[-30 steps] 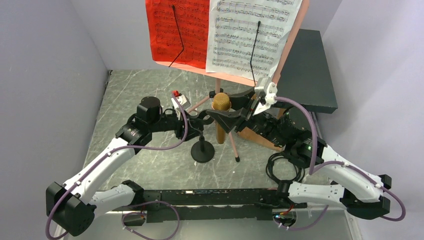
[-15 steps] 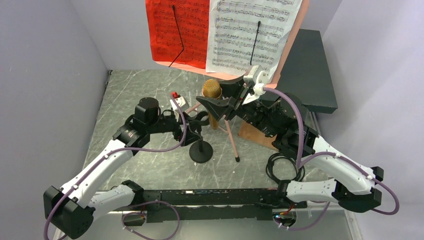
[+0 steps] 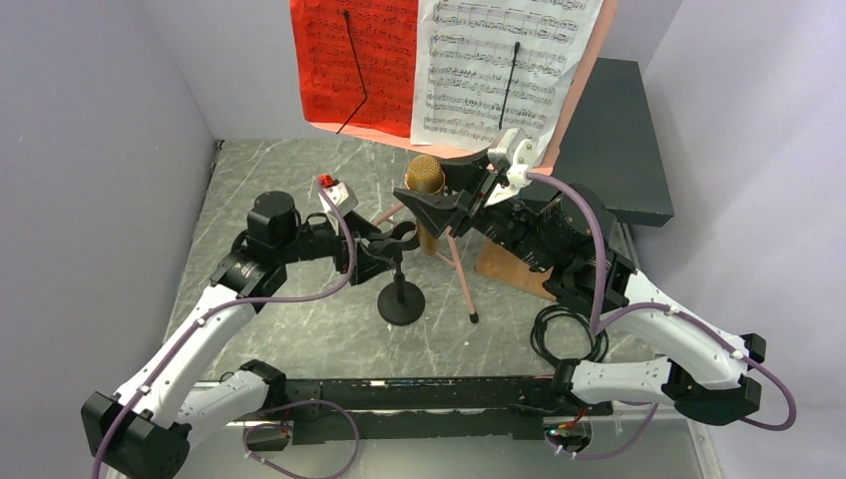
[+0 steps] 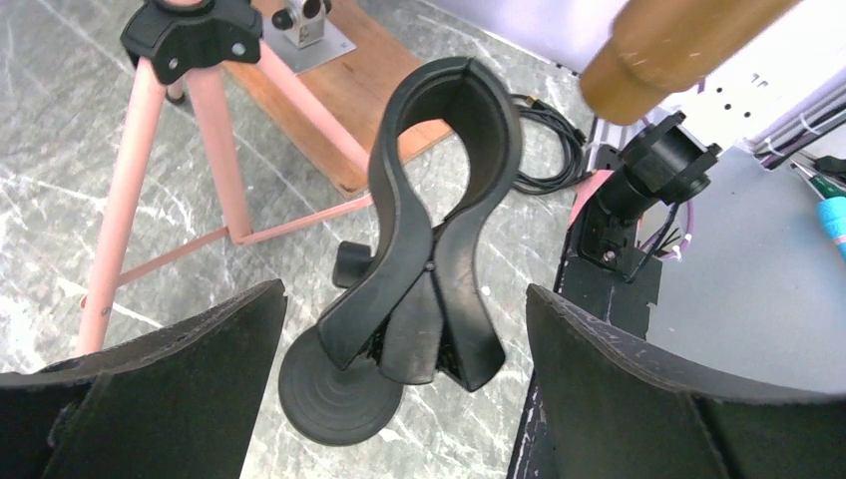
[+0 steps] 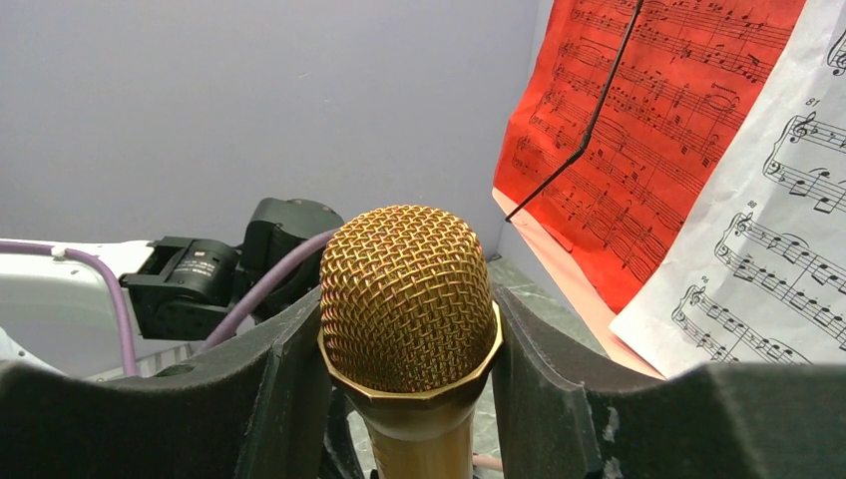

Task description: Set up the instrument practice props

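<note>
Pinching the gold microphone (image 5: pixel 407 279) upright, just below its mesh head, between the fingers of the right gripper (image 5: pixel 408 344), above the small black mic stand (image 4: pixel 439 230); holding the fingers of the left gripper (image 4: pixel 401 304) spread wide either side of that stand's clip, touching neither; showing red and white music sheets (image 3: pixel 504 65) on the pink music stand (image 3: pixel 463 279) behind

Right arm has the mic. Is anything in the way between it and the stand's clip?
Nothing visible. The clip is empty, and the gold microphone in the right gripper hangs close to it. The left gripper is open on either side of the clip, not touching.
</note>
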Robot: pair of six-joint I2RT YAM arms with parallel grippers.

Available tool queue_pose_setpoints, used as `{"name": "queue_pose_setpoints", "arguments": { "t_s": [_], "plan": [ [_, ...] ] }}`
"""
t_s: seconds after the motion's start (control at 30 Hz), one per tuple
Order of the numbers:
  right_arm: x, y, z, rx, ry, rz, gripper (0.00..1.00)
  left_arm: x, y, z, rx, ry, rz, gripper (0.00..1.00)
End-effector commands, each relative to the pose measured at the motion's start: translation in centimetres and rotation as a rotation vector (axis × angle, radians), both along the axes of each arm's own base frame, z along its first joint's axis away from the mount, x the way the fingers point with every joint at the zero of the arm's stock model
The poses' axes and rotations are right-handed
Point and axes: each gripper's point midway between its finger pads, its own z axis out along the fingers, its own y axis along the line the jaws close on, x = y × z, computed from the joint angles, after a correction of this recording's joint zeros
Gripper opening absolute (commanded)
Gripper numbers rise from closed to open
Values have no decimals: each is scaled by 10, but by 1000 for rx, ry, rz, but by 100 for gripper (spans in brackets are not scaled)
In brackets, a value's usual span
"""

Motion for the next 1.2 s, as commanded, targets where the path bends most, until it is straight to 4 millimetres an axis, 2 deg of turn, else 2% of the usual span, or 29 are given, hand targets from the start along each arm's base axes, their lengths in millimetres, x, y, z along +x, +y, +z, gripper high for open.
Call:
{"name": "queue_pose_setpoints", "arguments": {
  "t_s": [0.0,0.27,0.57,0.67,0.77,0.83,0.93,1.07,1.17],
  "plan": [
    [-5,-9,30,85,-51,6,0,-10,-3,24,-51,-90,-65,95],
    [-5,-1,34,88,-62,31,0,-8,-8,21,-63,-67,-86,97],
    [-5,2,42,101,-74,43,0,-1,-8,13,-28,-41,-69,77],
    [-3,4,44,104,-79,42,0,2,-8,9,-10,-30,-60,62],
    [-4,5,47,109,-85,49,0,3,-8,8,-3,-19,-55,33],
    [-3,7,49,113,-88,51,0,3,-8,7,3,-21,-51,23],
    [-1,10,50,101,-98,44,0,3,-7,7,10,-32,-39,0],
    [3,17,50,77,-109,42,0,2,-6,8,13,-43,-40,0],
    [7,26,40,35,-123,46,0,0,-6,7,11,-43,-52,0]
  ]
}}
